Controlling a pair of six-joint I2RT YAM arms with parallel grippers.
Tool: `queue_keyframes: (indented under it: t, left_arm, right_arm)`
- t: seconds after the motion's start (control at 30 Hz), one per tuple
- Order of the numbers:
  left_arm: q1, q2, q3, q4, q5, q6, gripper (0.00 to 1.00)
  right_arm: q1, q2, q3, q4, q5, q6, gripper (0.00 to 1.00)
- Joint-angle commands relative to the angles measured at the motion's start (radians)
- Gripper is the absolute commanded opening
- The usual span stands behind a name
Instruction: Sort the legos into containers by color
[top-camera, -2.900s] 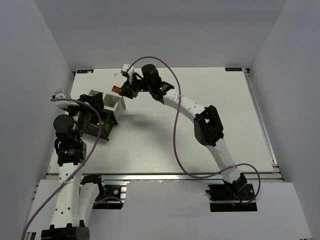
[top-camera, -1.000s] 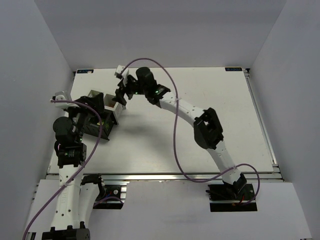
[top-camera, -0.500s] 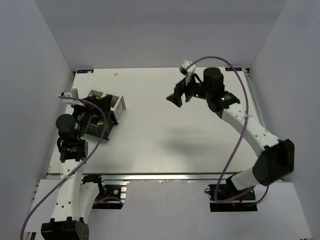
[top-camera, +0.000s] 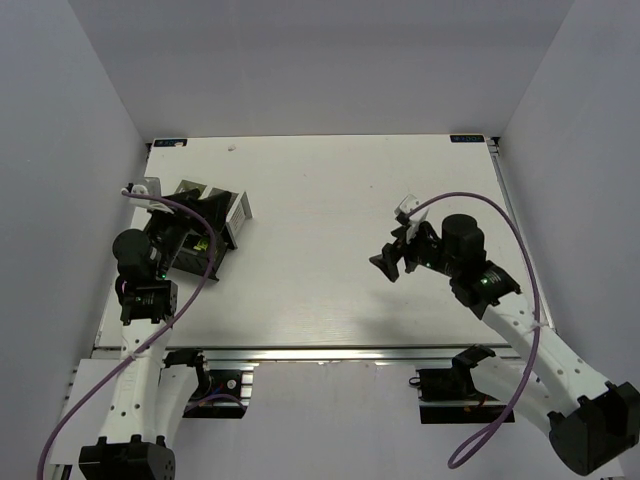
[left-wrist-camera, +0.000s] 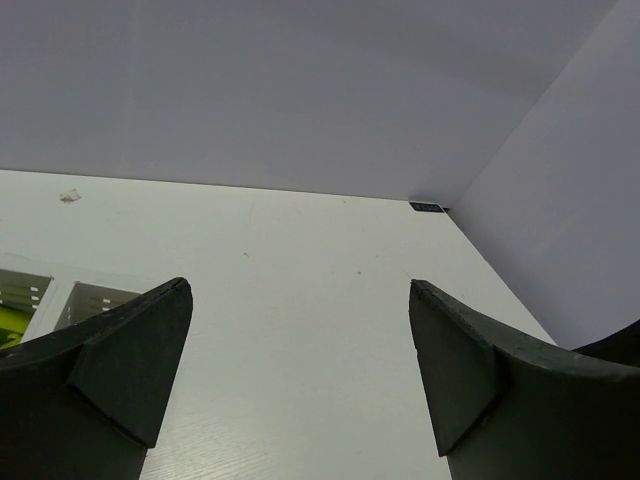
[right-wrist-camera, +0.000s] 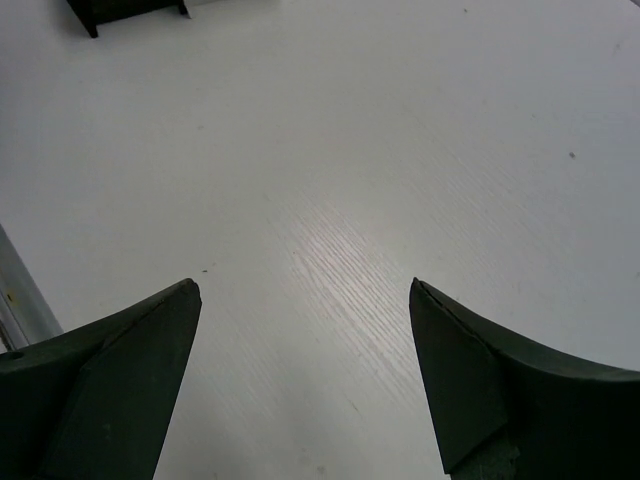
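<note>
My left gripper (top-camera: 205, 212) hovers open over the three containers at the table's left side, and its fingers (left-wrist-camera: 130, 350) frame bare table. A white container (top-camera: 238, 210) shows beside it, its slotted wall (left-wrist-camera: 95, 298) at the lower left of the left wrist view. The black container (top-camera: 205, 268) lies mostly under the gripper. A lime-green lego (left-wrist-camera: 8, 326) peeks in at the frame's left edge. My right gripper (top-camera: 385, 262) hangs open and empty over bare table right of centre. Nothing lies between its fingers (right-wrist-camera: 120, 370). A corner of the black container (right-wrist-camera: 120, 10) shows far ahead of it.
White walls enclose the table on the left, back and right. A small white scrap (top-camera: 232, 149) lies near the back edge. A purple cable (top-camera: 500, 215) loops above the right arm. The metal rail (top-camera: 330, 350) runs along the near edge.
The right arm, which held an orange brick over a white container, has swung back right and toward the near edge with open, empty jaws. The left gripper shifted slightly over the containers.
</note>
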Motion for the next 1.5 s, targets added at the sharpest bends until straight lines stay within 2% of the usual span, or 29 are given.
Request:
queue_keyframes:
  t: [0.0,0.23,0.33,0.4,0.53,1.47]
  left_arm:
    - [-0.015,-0.005,-0.009,0.026,0.030,-0.008,0.98]
    - [-0.031,-0.009,-0.009,0.020,0.030,-0.002,0.98]
    - [-0.032,-0.014,-0.009,0.020,0.028,0.000,0.98]
    - [-0.032,-0.014,-0.010,0.027,0.034,-0.005,0.98]
    - [-0.032,-0.014,-0.012,0.038,0.053,-0.014,0.98]
    - [-0.034,-0.039,-0.017,0.046,0.056,-0.013,0.98]
  right_arm:
    - [-0.008,-0.064,-0.035,0.026,0.131,0.060,0.89]
    - [-0.006,-0.107,0.022,0.015,0.316,0.169,0.89]
    - [-0.006,-0.100,0.062,-0.057,0.326,0.263,0.89]
    - [-0.006,-0.121,0.020,-0.036,0.315,0.239,0.89]
    - [-0.006,-0.153,-0.035,0.031,0.404,0.177,0.89]
    - [-0.006,-0.158,-0.040,0.029,0.393,0.254,0.89]
